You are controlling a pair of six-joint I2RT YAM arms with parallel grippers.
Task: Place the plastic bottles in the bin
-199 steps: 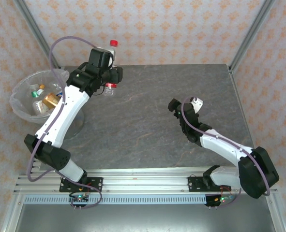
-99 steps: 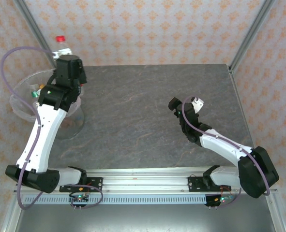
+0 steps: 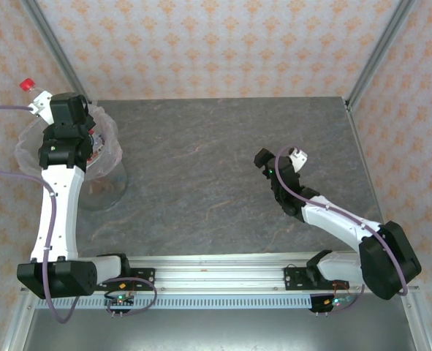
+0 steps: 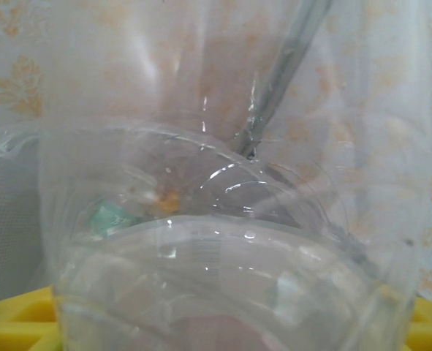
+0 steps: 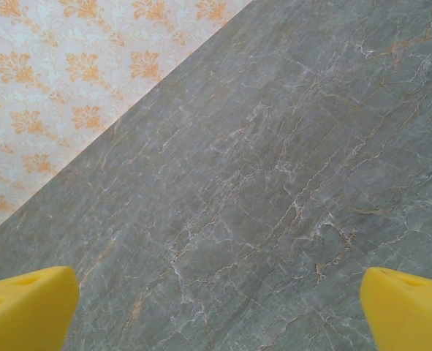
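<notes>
The table (image 5: 274,183) lay under my right gripper (image 5: 216,307), which gaped wide, holding nothing. The bin (image 3: 112,146) sat below my left gripper (image 4: 216,322), which clasped a clear bottle (image 4: 223,219) around its body. I judged the bottle light, thin-walled and slick, best held mid-body, gently.

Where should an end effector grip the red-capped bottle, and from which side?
Grip the red-capped bottle round its clear cylindrical body, closing across its width from the side, as the left end effector holds it. That even, round body likely seats firmly; the narrow capped end offers less to hold.
</notes>
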